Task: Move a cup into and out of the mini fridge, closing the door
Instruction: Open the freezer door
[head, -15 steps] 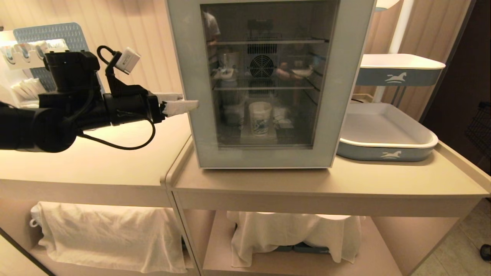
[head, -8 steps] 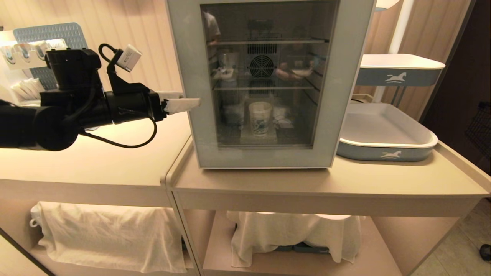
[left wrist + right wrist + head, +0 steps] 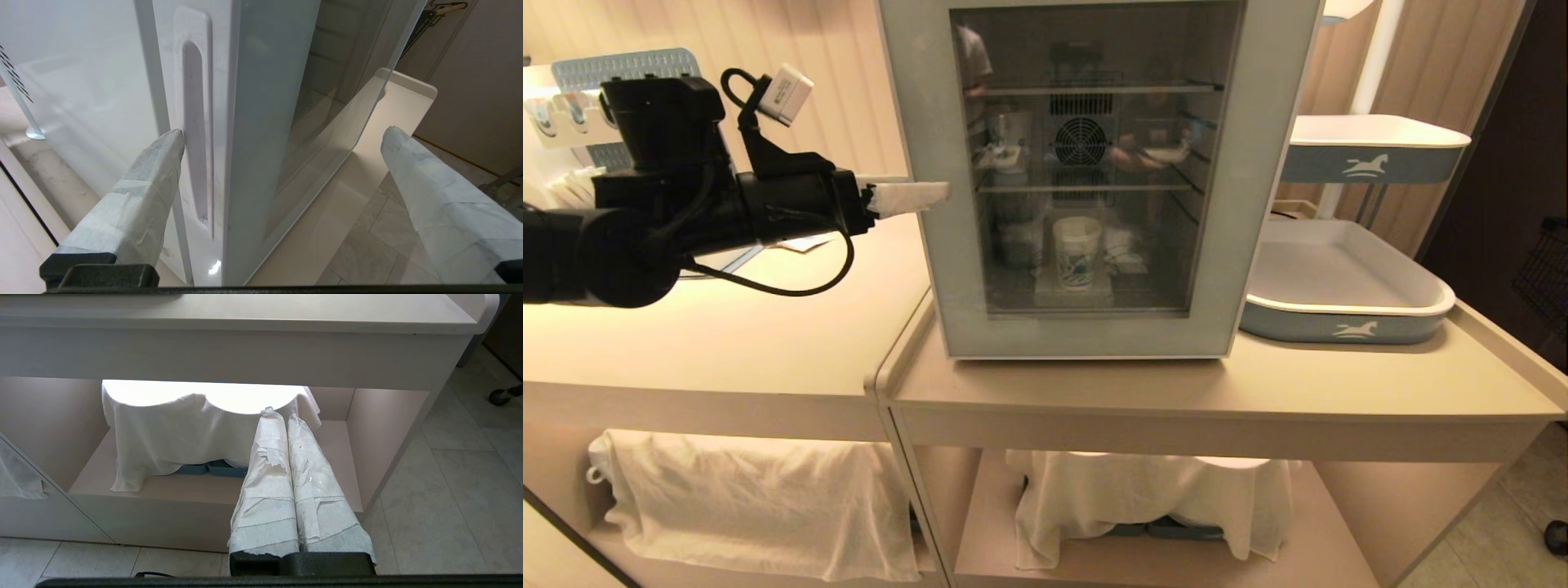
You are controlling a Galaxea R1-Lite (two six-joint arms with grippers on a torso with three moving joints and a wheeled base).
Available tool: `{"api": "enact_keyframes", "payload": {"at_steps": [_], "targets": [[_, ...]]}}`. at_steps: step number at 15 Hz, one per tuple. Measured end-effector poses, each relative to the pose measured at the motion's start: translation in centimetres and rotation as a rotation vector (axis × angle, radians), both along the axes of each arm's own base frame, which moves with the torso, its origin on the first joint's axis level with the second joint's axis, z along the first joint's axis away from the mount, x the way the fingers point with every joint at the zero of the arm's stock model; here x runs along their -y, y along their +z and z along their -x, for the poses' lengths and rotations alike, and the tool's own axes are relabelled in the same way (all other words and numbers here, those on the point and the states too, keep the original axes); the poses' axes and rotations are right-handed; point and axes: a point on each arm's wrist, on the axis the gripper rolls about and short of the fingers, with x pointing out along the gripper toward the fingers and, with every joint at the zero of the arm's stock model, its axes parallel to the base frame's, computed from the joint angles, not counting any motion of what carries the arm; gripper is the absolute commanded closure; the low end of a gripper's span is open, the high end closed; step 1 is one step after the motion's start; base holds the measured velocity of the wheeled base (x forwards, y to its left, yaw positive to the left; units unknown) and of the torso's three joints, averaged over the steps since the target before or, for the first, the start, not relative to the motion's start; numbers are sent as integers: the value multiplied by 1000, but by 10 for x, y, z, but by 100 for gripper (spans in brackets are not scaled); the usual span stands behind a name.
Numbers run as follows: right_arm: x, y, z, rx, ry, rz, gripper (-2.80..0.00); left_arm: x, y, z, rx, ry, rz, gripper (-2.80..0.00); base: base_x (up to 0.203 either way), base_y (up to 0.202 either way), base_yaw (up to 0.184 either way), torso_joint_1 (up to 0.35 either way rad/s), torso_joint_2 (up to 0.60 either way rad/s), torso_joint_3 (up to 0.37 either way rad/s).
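Left gripper (image 3: 282, 134) level, fingers spread wide astride the closed door (image 3: 1094, 175) edge, one fingertip (image 3: 173, 141) seemingly at its handle recess.

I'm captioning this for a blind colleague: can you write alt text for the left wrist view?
The open left gripper straddles the closed door's edge on the mini fridge, one taped fingertip at the recessed side handle, the other out in front of the glass. Beige counter and tiled floor lie beyond.

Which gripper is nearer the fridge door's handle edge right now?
Left. The left gripper is open, straddling the door edge, one fingertip at the recessed handle. The right gripper is shut, parked low, facing the shelf under the counter.
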Motion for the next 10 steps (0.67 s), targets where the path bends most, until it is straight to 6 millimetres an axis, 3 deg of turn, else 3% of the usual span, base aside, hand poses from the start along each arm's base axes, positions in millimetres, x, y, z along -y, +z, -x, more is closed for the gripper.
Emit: {"api": "enact_keyframes", "payload": {"at_steps": [10], "targets": [[0,0,0,0,0,0,0,4,14,0,17,-11,30,-280,0,0,0,0,0,0]]}}
